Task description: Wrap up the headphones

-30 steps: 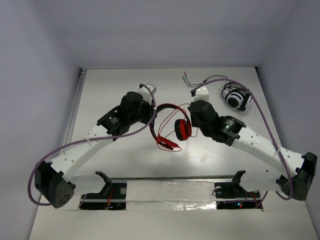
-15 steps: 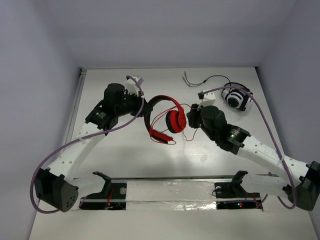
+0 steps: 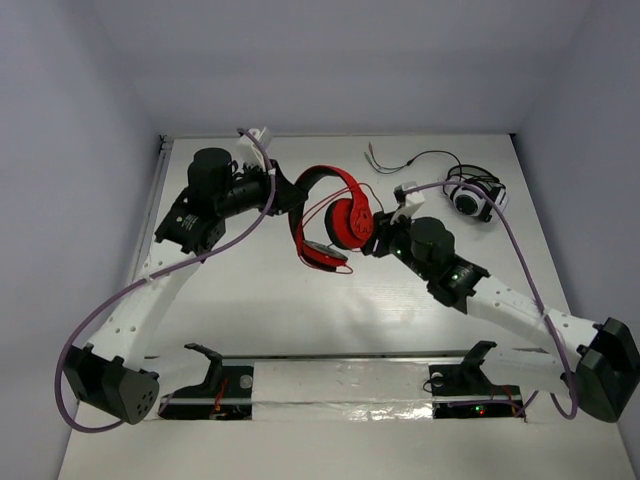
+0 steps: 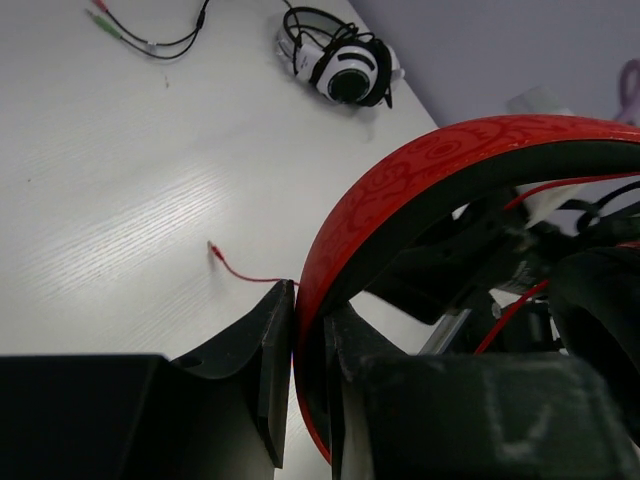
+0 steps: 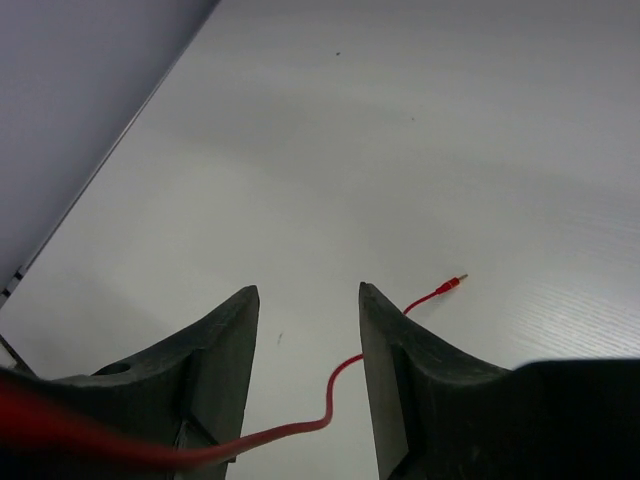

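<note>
Left gripper: we see it clamped on the glossy red-and-black headband of the red over-ear headphones; the arm is stretched forward with the wrist turned inward.
Right gripper: jaws apart; the thin red cable crosses the gap between them; the arm reaches low, beside the round ear cup.
Beyond: matte white wood-grain table; white-and-black headphones well ahead of the left fingers.

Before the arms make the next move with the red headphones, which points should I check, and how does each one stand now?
1. Left gripper shut on the headphones: ok.
2. Right gripper open: ok.
3. Cable gripped by right gripper: not ok, it passes loose between the jaws.
4. Plug free on the table: ok.
5. White-and-black headphones apart from the red cable: ok.
6. Turns of cable around the headband: cannot tell.
</note>
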Tool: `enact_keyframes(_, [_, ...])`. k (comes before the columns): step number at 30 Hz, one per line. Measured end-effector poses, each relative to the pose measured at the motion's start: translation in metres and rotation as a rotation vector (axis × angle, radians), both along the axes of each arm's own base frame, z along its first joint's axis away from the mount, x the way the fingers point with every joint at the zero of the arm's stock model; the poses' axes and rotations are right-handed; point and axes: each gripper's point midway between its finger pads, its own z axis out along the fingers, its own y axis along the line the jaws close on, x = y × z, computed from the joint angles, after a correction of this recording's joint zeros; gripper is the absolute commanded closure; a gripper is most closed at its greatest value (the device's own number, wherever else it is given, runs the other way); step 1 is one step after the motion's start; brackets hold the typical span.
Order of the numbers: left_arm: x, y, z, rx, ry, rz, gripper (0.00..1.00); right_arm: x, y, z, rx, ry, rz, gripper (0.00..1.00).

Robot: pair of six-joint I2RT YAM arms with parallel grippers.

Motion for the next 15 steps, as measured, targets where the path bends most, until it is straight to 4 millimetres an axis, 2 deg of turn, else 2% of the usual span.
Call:
enact_keyframes(8, [0.003, 0.002, 0.04, -0.081, -0.037, 0.016, 1.0, 0.007, 0.015, -0.04, 0.007, 0.034, 0.049, 0.46])
enact_keyframes(15, [0.005, 0.004, 0.057, -0.137, -0.033, 0.034, 1.0, 0.011, 0.026, -0.048, 0.035, 0.014, 0.074, 0.47])
